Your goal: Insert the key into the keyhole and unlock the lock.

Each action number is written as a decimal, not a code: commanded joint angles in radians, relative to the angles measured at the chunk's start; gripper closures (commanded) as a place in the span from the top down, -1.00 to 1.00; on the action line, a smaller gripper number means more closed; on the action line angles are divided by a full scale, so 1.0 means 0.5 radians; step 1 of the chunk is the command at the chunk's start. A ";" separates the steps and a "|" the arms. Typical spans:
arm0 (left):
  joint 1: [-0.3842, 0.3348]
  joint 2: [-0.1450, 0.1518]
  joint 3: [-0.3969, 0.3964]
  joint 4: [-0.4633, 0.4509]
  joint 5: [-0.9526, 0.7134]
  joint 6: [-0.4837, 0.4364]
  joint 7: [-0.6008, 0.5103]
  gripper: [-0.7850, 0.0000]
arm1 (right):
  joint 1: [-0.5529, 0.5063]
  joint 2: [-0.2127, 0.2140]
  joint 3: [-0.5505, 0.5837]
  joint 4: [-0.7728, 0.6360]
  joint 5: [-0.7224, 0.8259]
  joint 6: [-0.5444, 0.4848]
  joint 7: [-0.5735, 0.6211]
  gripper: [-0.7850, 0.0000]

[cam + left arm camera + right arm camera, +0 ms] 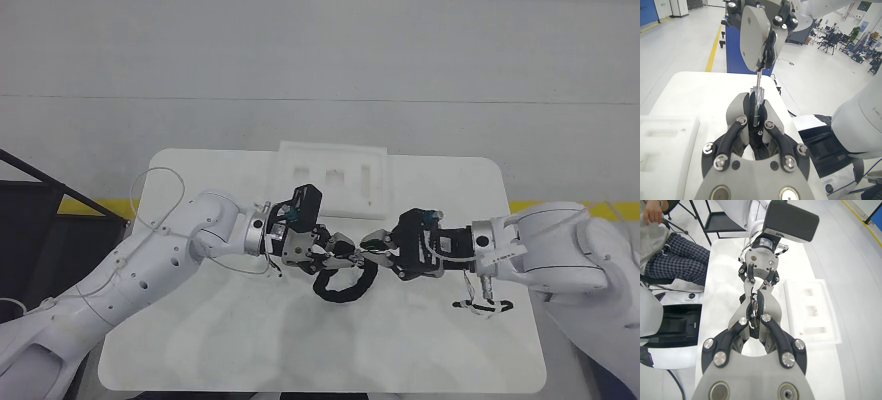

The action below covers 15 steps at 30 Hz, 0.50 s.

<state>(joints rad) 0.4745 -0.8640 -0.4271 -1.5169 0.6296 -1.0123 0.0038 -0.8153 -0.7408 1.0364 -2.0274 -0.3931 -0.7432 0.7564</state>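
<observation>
Left wrist view: key (pixel 758 79) (blade-first) points at lock (pixel 757 99).

Silver cylinder lock (pixel 758 95) sits clamped in the left gripper (pixel 756 106); the metal key (pixel 758 79), pinched by the right gripper (pixel 764 63), is in its keyhole
</observation>
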 commanded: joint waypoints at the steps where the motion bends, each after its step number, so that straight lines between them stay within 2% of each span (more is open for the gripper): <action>1: -0.007 0.007 0.003 -0.009 0.024 0.000 0.023 -1.00 | -0.006 -0.001 0.005 0.013 0.067 0.059 0.005 -1.00; 5: -0.021 0.020 0.011 -0.025 0.050 0.000 0.066 -1.00 | -0.016 -0.002 0.009 0.025 0.194 0.140 0.035 -1.00; 6: -0.025 0.024 0.014 -0.026 0.057 0.000 0.072 -1.00 | -0.015 -0.003 0.011 0.025 0.209 0.144 0.044 -0.86; 7: -0.027 0.026 0.017 -0.025 0.061 0.000 0.079 -1.00 | -0.015 -0.003 0.015 0.027 0.220 0.149 0.046 -0.22; 8: -0.030 0.029 0.021 -0.016 0.065 0.000 0.084 -1.00 | -0.016 -0.003 0.020 0.030 0.228 0.151 0.048 1.00; 15: -0.027 0.040 0.065 0.135 0.150 0.000 0.056 -1.00 | -0.086 0.016 0.140 0.068 0.262 0.109 0.025 1.00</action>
<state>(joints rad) 0.4608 -0.8441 -0.3963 -1.4693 0.6927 -1.0123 0.0360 -0.8499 -0.7347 1.0955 -1.9958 -0.2625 -0.6829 0.7727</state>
